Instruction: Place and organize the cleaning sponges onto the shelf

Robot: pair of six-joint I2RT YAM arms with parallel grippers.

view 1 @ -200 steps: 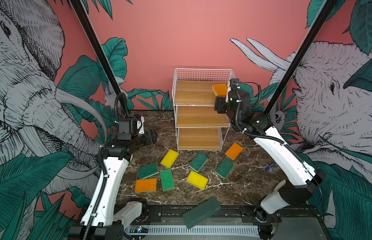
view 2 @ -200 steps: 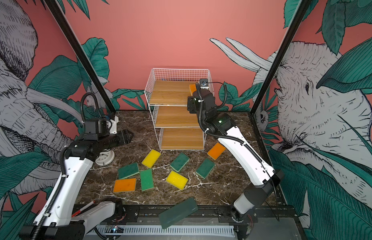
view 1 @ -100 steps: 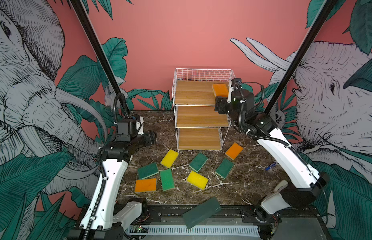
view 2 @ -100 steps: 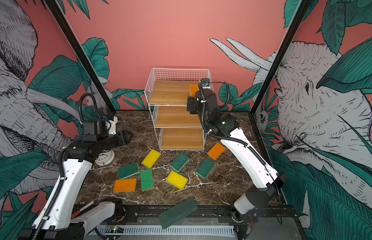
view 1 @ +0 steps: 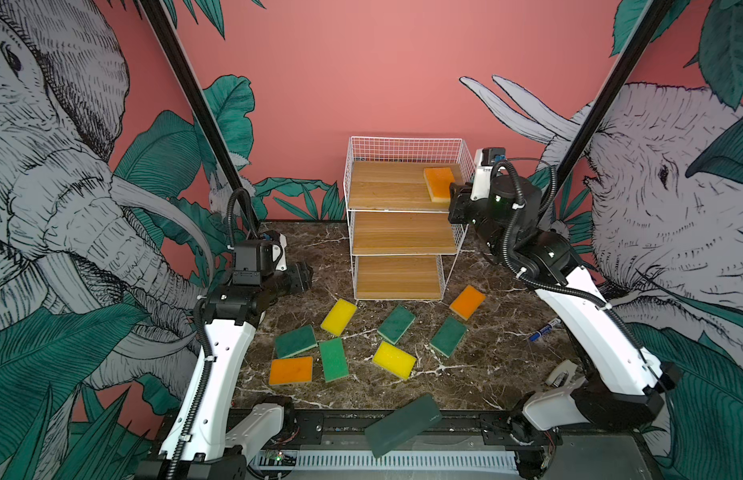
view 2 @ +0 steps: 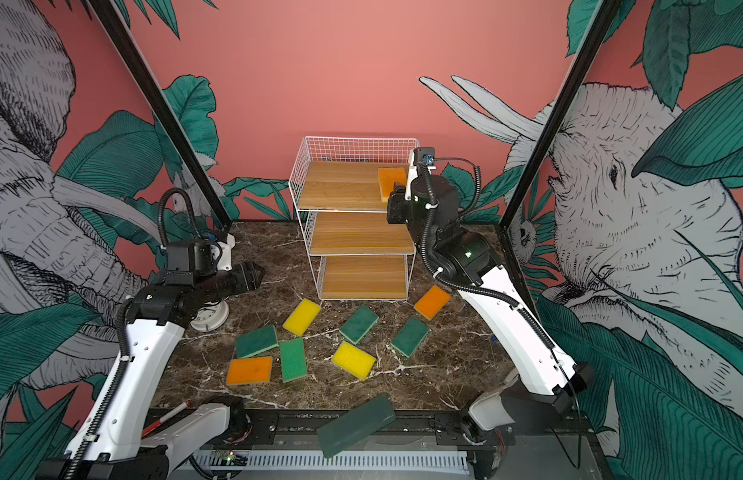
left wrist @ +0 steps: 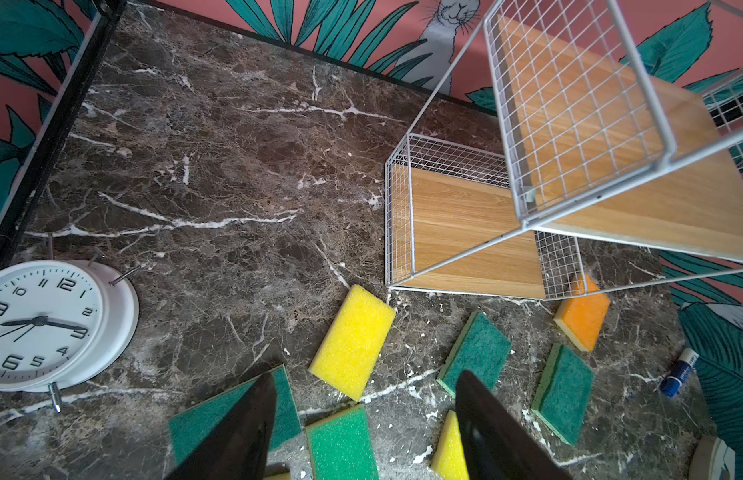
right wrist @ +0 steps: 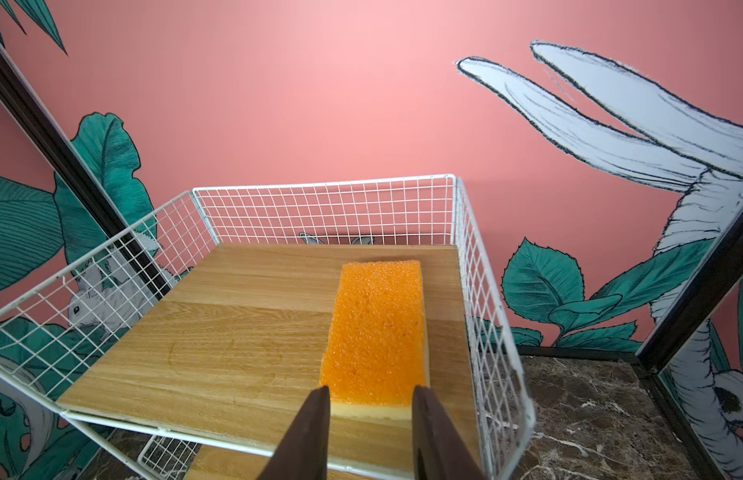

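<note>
At 9 o'clock over the table (view 1: 320, 245), the left gripper (view 1: 304, 276) hangs with its jaws wide apart and empty. Eight loose sponges (view 1: 396, 324) lie flat across the middle, toward 6 o'clock: two yellow, two orange, four green. The shelf (view 1: 403, 149) stands at 12 o'clock against the wall. One orange sponge (view 1: 438, 183) lies flat at the 2 o'clock corner of the top board (view 1: 382, 183), just beside the wire side. The right gripper (right wrist: 372, 392) sits at that sponge's near end, jaws partly apart, a fingertip (right wrist: 322, 401) at each corner. Whether they pinch it cannot be told.
</note>
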